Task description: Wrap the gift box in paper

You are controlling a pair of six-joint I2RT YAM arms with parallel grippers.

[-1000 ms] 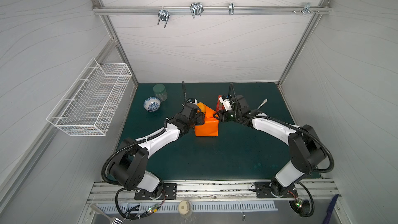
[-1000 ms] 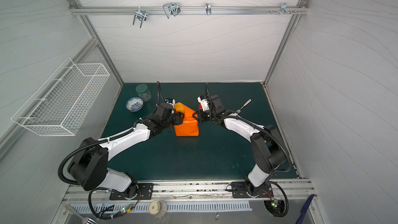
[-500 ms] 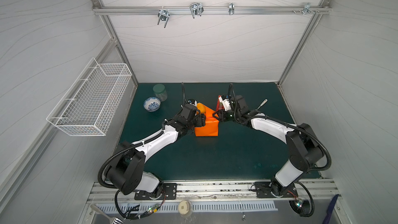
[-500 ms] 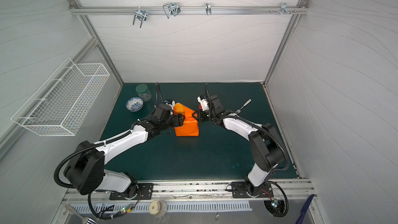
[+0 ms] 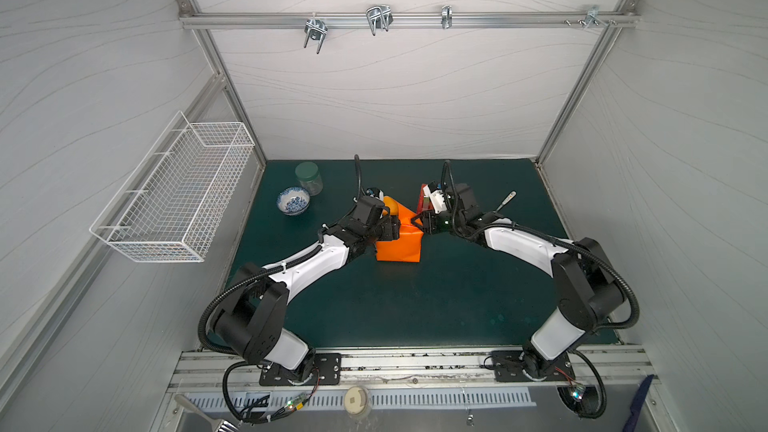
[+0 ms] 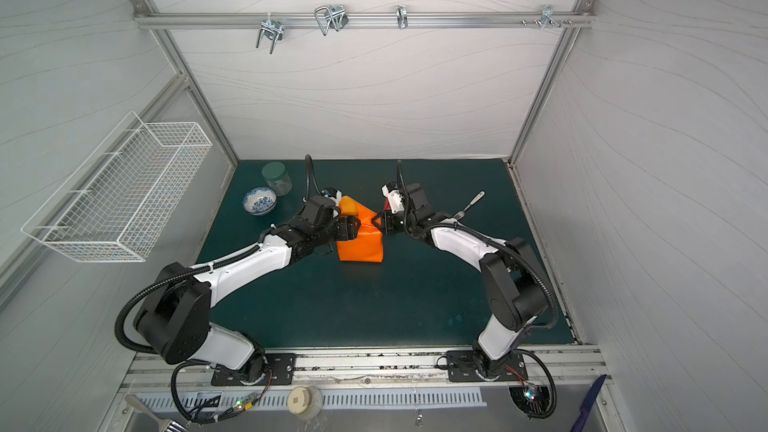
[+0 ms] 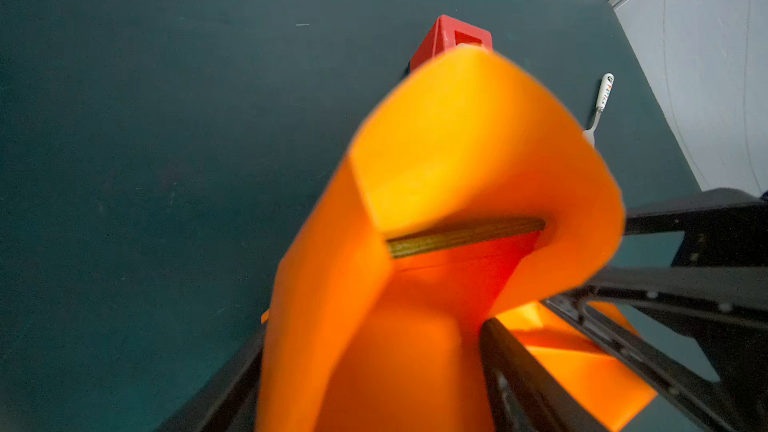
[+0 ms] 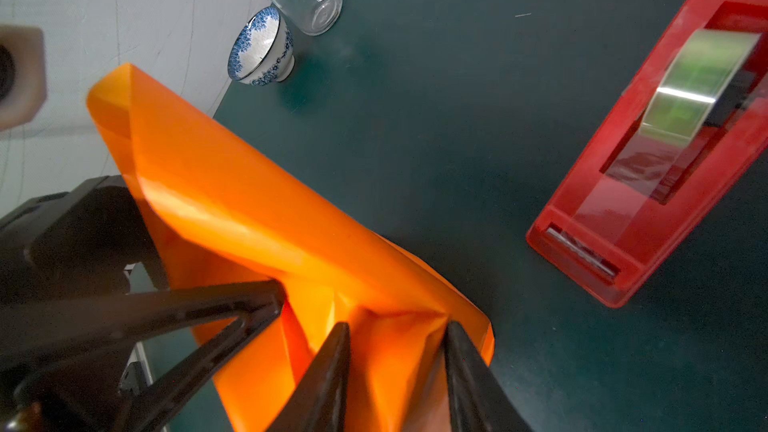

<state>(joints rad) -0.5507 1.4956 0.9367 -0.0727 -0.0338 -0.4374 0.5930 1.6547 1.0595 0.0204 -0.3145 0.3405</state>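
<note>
The orange paper (image 5: 399,243) is folded round the gift box in the middle of the green mat (image 5: 415,305) in both top views. Only a thin yellow-green strip of the gift box (image 7: 465,236) shows, under a curled paper flap (image 7: 478,151) in the left wrist view. My left gripper (image 5: 392,228) (image 7: 374,338) is at the parcel's left side, jaws spread wide with the flap between its fingers (image 7: 519,380). My right gripper (image 5: 419,222) (image 8: 397,326) is at the parcel's far right corner, shut on bunched paper (image 8: 249,209).
A red tape dispenser (image 8: 648,184) (image 5: 424,201) stands just behind the right gripper. A blue-patterned bowl (image 5: 293,200) and a green-lidded glass jar (image 5: 309,176) sit at the back left. A fork (image 5: 505,201) lies at the back right. A wire basket (image 5: 174,197) hangs on the left wall.
My left gripper's jaws have spread wider round the paper flap. The right gripper has kept its hold on the corner and has barely moved.
</note>
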